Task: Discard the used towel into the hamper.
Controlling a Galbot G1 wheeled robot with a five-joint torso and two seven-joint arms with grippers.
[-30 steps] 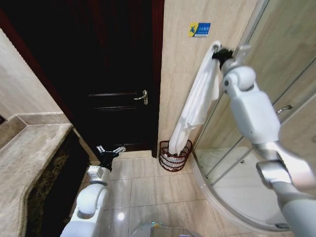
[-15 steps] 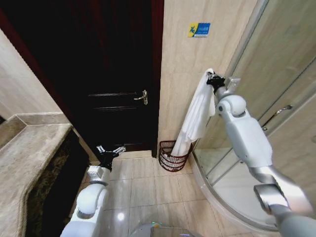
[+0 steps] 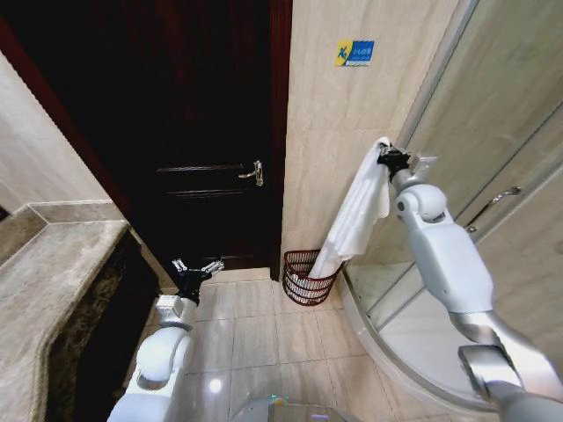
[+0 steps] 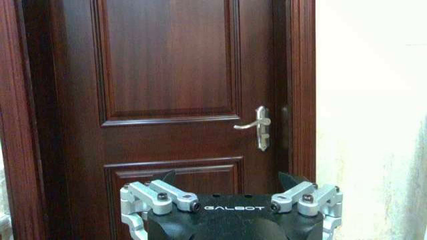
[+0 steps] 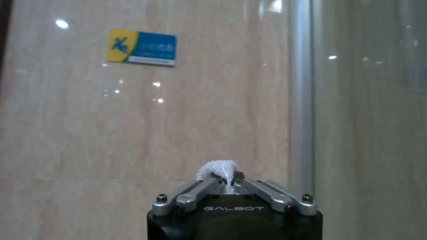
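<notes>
Head view: the right hand (image 3: 388, 159), in the upper right of the frame, is clenched on the top of the white towel (image 3: 356, 215), which hangs down with its low end inside the hamper (image 3: 305, 280) on the floor by the wall, just below the middle. In the lower left of the frame, the left hand (image 3: 195, 267) waits with its fingers spread wide, facing the dark door (image 3: 211, 132).

Left gripper (image 4: 231, 192), fingers (image 4: 163, 187) apart, before door (image 4: 167, 90).
</notes>
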